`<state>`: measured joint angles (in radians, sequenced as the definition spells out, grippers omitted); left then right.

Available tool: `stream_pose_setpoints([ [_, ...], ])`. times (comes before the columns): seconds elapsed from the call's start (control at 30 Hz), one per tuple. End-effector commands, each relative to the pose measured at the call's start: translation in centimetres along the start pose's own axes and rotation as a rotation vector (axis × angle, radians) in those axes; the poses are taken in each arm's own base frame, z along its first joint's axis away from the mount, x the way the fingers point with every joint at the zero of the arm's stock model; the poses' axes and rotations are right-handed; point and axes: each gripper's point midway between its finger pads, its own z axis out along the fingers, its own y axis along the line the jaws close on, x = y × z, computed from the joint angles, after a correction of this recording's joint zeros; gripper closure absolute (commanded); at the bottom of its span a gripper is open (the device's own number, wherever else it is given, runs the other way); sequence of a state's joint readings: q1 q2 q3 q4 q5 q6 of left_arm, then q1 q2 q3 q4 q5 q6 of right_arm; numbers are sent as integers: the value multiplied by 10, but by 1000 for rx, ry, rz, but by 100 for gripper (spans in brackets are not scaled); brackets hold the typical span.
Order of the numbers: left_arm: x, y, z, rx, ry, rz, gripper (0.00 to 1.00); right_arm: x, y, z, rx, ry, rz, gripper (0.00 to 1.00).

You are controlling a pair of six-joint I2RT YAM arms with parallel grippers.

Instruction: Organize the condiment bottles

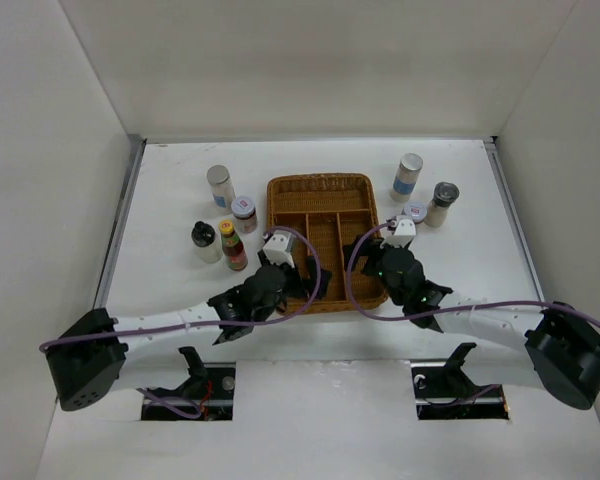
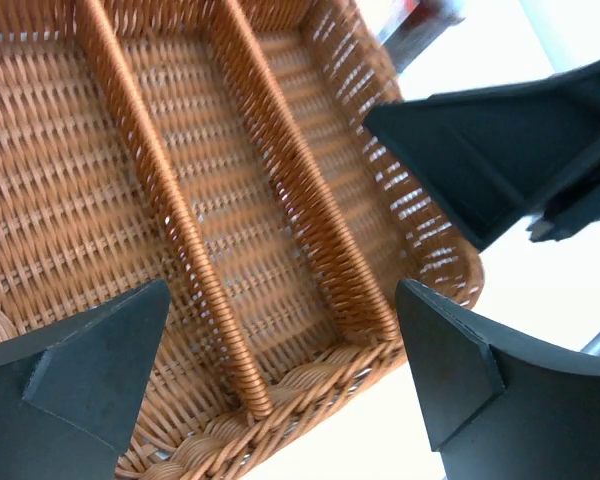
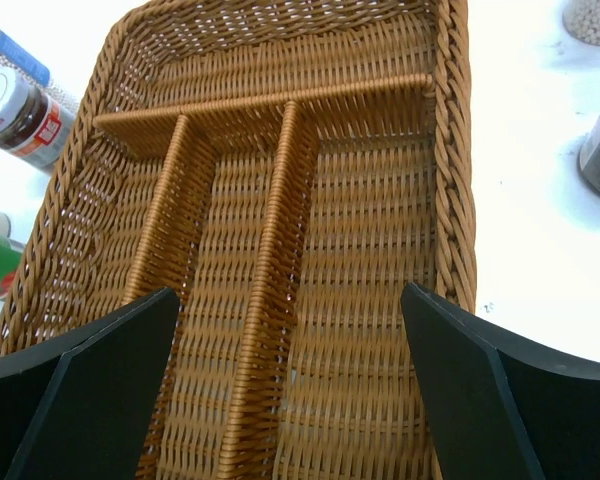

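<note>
The brown wicker tray (image 1: 320,195) lies mid-table with its compartments empty. Left of it stand a silver-lidded white cylinder (image 1: 219,186), a purple-topped jar (image 1: 244,213), a black-capped white bottle (image 1: 205,241) and the dark sauce bottle with a yellow cap (image 1: 232,246). Right of it stand a silver-lidded cylinder (image 1: 407,176), a dark-lidded jar (image 1: 441,203) and a purple-topped jar (image 1: 414,212). My left gripper (image 1: 313,283) (image 2: 280,390) is open and empty over the tray's near edge. My right gripper (image 1: 373,262) (image 3: 285,390) is open and empty over the tray's near right part.
White walls enclose the table on three sides. The two grippers are close together over the tray's near end; the right gripper's finger (image 2: 480,150) shows in the left wrist view. The right wrist view shows a red-labelled jar (image 3: 20,115) left of the tray (image 3: 310,230).
</note>
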<state>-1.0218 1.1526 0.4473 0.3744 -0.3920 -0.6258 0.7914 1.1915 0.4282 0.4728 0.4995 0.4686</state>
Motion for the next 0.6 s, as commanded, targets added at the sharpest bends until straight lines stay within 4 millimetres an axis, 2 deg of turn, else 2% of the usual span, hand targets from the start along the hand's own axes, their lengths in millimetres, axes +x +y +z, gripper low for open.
stream_pose_setpoints([
  [0.0,-41,-28,-13,113,-129,-79,0,-22,10,1,-32,-62,52,0],
  [0.1,-50,-29,-18,150,-178,-99,3,-24,10,0,-34,-68,57,0],
  [0.2,-62,-31,-23,175,-199,-104,15,-19,8,2,-25,-54,58,0],
  [0.37,-91,-29,-37,152,-244,-69,81,-22,7,2,-16,-70,65,0],
  [0.4,-99,-26,-38,127,-246,-54,87,-22,7,2,-15,-74,66,0],
  [0.5,-127,-12,-48,17,-273,15,92,-22,13,2,-37,-83,73,0],
  [0.57,-149,6,-59,-105,-330,60,85,-22,18,0,-58,-84,75,0],
])
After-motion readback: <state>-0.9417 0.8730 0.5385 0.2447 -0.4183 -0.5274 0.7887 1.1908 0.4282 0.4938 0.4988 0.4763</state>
